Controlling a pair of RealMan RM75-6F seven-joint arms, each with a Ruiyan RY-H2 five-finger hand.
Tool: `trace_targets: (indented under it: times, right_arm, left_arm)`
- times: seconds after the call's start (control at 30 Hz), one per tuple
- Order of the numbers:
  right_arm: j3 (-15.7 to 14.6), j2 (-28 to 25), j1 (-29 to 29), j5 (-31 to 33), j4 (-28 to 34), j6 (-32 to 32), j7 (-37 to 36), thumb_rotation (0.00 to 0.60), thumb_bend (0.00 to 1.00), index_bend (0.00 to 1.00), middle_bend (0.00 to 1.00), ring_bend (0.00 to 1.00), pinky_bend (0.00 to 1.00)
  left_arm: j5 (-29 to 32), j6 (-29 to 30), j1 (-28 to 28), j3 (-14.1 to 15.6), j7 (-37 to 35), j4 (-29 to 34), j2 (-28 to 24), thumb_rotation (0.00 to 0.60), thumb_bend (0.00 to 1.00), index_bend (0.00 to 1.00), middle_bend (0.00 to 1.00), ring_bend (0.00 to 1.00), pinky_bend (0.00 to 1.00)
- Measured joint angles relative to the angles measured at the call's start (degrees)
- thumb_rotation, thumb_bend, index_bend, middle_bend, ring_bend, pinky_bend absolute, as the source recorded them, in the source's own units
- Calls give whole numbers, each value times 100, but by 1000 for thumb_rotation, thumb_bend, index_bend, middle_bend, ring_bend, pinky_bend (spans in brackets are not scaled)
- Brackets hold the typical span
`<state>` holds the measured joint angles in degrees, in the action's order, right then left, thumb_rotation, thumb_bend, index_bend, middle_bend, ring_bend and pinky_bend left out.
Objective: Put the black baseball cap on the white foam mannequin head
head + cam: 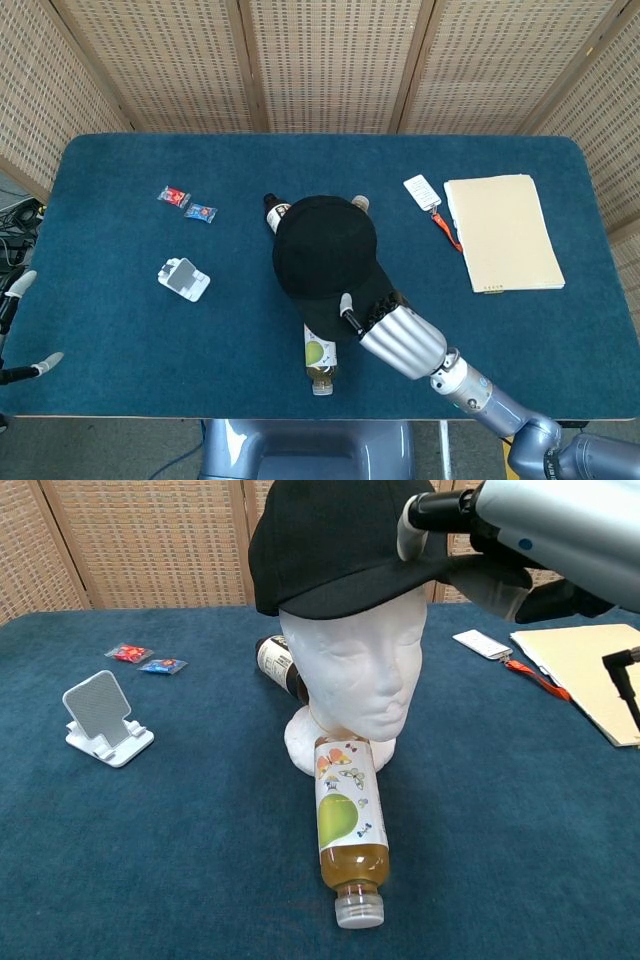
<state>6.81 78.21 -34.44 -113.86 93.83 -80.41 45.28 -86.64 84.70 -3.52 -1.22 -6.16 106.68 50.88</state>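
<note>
Woven cane screens back a blue-clothed table (120,250), where the right hand (500,545) pinches the brim of the black baseball cap (335,540), which sits on the white foam mannequin head (350,665). Against the head's base lies a juice bottle (345,825), its pictured label too small to read; the left hand (20,330) shows only at the edge, its pose unclear.

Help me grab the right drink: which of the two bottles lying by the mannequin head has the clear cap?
The juice bottle in front of the mannequin head, with the fruit label; the dark bottle lies behind.
</note>
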Motion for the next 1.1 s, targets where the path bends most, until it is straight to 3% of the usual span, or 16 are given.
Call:
trace_targets:
  times: [0.5,0.8,1.0,1.1]
  right_arm:
    - [257,186,37,576,119,286,90,600,787,714,1000,1000,1000]
    - [161,228,74,270,10,165,107,600,778,714,1000,1000,1000]
    - [149,248,-4,-343,-442,21,214,600,760,701,1000,1000,1000]
    - [156,290,5,-283,-468,-14,185,600,735,668,1000,1000,1000]
  left_arm:
    - [-11,-3,2,8,-95,1,-35,600,0,0,0,0,0]
    - [-27,-2,0,15,-48,19,-23,600,0,0,0,0,0]
    - [-22,-5,-3,14,-49,16,-21,600,0,0,0,0,0]
    - [-32,10,3,15,-52,12,-23,600,0,0,0,0,0]
